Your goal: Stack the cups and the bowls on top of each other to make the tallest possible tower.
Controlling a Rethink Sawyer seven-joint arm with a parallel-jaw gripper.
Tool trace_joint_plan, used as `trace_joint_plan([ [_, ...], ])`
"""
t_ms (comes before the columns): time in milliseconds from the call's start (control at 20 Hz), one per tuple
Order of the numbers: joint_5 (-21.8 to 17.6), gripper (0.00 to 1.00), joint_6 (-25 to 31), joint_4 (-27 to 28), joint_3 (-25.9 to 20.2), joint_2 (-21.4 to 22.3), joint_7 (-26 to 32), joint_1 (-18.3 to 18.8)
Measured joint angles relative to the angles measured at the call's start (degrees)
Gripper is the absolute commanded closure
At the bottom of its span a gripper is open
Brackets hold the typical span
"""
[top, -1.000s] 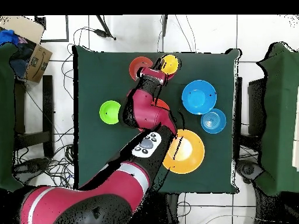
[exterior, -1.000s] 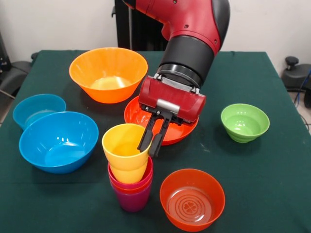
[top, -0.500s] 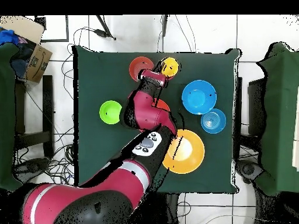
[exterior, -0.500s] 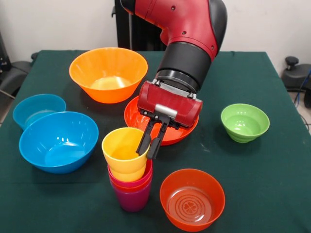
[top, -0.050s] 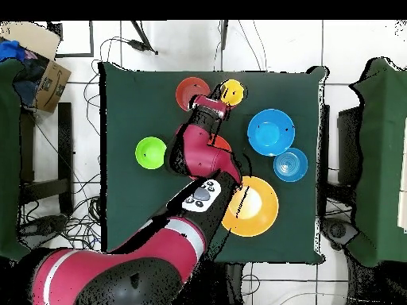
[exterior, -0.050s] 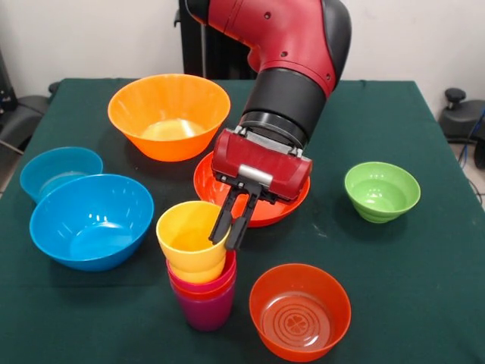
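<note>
Hand at tower rim, front edge of surface.

Front view: tower stands near the front edge, purple base cup, yellow cup uppermost and tilted. Hand is clenched on the yellow cup's right rim, one finger inside, one outside. Translucent orange bowl sits just beside; red-orange bowl lies behind the hand. Overhead view also shows the surface bare along the green bowl side.

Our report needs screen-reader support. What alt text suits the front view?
A red robot arm's gripper pinches the rim of a yellow cup topping a tower of nested cups, with six bowls around it on a green table.
</note>
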State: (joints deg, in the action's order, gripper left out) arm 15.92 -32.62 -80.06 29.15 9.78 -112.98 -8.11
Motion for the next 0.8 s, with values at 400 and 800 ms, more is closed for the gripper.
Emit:
trace_joint_plan([
  [400, -1.17, 1.00, 0.00, 0.00, -0.41, 0.00, -0.05, 0.61],
  [800, -2.05, 1.00, 0.00, -0.03, -0.83, 0.00, -0.05, 0.72],
])
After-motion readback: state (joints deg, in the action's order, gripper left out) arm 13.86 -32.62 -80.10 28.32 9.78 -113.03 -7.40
